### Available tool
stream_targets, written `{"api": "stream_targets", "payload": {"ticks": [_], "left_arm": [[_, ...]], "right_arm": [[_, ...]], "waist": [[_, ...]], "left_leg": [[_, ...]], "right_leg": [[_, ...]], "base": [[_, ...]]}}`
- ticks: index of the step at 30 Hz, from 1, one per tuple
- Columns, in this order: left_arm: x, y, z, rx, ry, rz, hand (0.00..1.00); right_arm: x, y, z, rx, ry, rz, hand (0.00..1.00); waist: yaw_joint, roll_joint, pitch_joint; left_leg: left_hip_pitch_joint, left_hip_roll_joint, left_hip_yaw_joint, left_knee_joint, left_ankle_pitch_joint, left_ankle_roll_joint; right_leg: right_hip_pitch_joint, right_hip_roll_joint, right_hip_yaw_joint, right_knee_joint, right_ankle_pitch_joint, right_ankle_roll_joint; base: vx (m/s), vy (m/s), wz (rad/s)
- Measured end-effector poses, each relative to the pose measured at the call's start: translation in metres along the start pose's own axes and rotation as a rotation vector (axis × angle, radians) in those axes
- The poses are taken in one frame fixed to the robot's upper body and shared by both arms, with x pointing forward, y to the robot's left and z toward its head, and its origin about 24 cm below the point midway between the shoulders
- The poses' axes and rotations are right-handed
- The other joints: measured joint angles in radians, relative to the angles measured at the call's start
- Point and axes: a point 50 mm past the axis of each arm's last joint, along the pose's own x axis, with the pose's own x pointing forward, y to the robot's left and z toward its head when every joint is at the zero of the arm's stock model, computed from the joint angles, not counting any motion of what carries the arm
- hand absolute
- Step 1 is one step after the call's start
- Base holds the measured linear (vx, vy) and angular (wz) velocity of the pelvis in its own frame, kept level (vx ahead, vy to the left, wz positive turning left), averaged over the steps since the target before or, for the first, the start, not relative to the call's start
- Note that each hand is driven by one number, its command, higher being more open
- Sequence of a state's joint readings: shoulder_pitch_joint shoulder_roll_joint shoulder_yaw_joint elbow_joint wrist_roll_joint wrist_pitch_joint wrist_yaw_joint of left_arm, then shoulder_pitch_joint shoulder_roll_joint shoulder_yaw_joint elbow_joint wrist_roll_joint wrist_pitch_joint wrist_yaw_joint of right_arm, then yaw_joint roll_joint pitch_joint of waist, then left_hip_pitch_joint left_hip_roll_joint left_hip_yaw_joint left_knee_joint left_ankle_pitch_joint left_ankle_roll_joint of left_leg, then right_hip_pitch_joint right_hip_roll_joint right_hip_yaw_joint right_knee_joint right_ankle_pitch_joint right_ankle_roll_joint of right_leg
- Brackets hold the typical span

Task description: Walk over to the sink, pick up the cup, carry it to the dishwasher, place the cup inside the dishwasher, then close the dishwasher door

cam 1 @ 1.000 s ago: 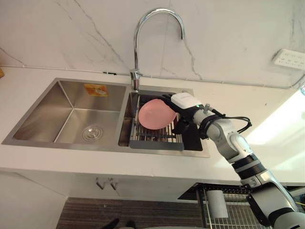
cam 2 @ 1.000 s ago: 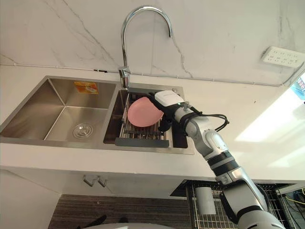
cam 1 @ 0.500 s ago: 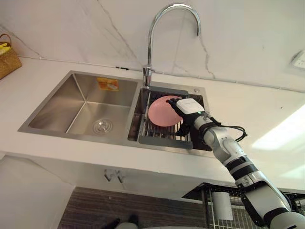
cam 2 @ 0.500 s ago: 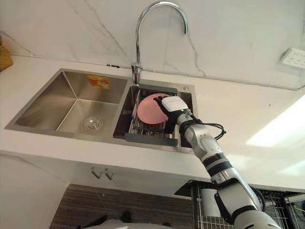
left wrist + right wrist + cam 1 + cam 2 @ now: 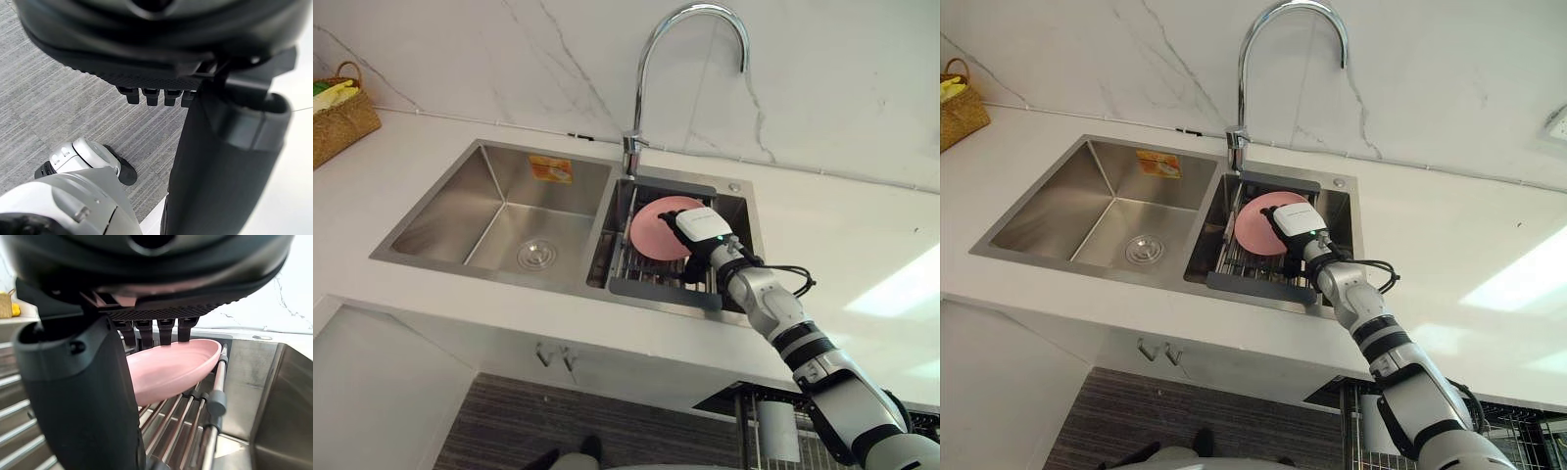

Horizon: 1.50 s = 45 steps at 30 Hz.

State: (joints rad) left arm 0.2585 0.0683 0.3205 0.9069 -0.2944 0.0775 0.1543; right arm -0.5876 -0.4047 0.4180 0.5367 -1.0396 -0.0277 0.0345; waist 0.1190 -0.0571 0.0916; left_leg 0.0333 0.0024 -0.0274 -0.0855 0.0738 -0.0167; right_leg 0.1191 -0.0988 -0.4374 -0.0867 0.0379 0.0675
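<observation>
So our "cup" looks more like a shallow pink bowl (image 5: 656, 227), propped on the rack (image 5: 666, 292) in the basin right under the tap (image 5: 631, 162). The right robot hand (image 5: 703, 230) is at it, fingers (image 5: 165, 332) straight over the rim and thumb on the near side, not clamped as far as we can tell. We'd seat the rim deep between thumb and fingers before squeezing, then lift straight up off the rack; the left robot hand (image 5: 146, 73) hangs loose and empty, well away from the tap.

The dish (image 5: 653, 230) is pink, the sink (image 5: 489, 211) steel-grey, the wall (image 5: 509, 59) white marble veined grey.
</observation>
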Motion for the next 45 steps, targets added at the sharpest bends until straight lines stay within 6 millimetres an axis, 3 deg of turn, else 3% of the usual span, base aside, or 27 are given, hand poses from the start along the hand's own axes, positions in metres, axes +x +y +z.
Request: {"api": "stream_targets", "payload": {"ticks": [7,16,35,41,45], "left_arm": [[0.0,-0.001,0.0,0.012,-0.017,0.015,1.0],[-0.001,-0.002,0.006,0.008,-0.073,0.038,1.0],[-0.001,-0.002,0.006,-0.001,-0.095,0.05,1.0],[-0.002,0.001,0.003,0.017,-0.093,0.057,1.0],[-0.003,0.005,-0.001,0.019,-0.084,0.066,1.0]], "right_arm": [[-0.001,-0.001,-0.005,-0.183,0.03,-0.157,0.0],[-0.001,-0.004,0.009,-0.214,-0.033,-0.273,0.0],[-0.011,-0.025,0.003,-0.036,-0.018,-0.422,0.0],[-0.022,-0.039,-0.004,0.042,0.001,-0.507,0.0],[-0.03,-0.059,-0.012,0.032,0.013,-0.591,0.0]], "waist": [[0.005,0.01,0.022],[0.009,0.014,0.028],[-0.004,0.038,0.043],[-0.016,0.039,0.043],[-0.025,0.041,0.043]], "left_leg": [[-0.006,0.0,-0.003,0.0,0.001,-0.004],[-0.008,-0.003,-0.004,0.0,0.003,0.0],[-0.006,-0.003,0.01,0.001,0.004,0.0],[-0.004,-0.002,0.016,0.001,0.003,0.0],[0.005,0.002,0.044,0.001,-0.001,0.002]], "right_leg": [[-0.004,0.0,-0.005,-0.003,-0.005,0.005],[-0.005,-0.003,-0.004,0.001,-0.001,0.002],[-0.01,-0.004,0.017,0.001,0.003,0.003],[-0.011,-0.004,0.024,0.001,0.003,0.003],[-0.015,-0.002,0.052,0.001,0.008,0.001]], "base": [[-0.03,0.003,0.02],[0.0,0.001,0.01],[0.0,0.0,-0.02],[-0.01,0.0,-0.03],[-0.02,0.003,-0.2]]}}
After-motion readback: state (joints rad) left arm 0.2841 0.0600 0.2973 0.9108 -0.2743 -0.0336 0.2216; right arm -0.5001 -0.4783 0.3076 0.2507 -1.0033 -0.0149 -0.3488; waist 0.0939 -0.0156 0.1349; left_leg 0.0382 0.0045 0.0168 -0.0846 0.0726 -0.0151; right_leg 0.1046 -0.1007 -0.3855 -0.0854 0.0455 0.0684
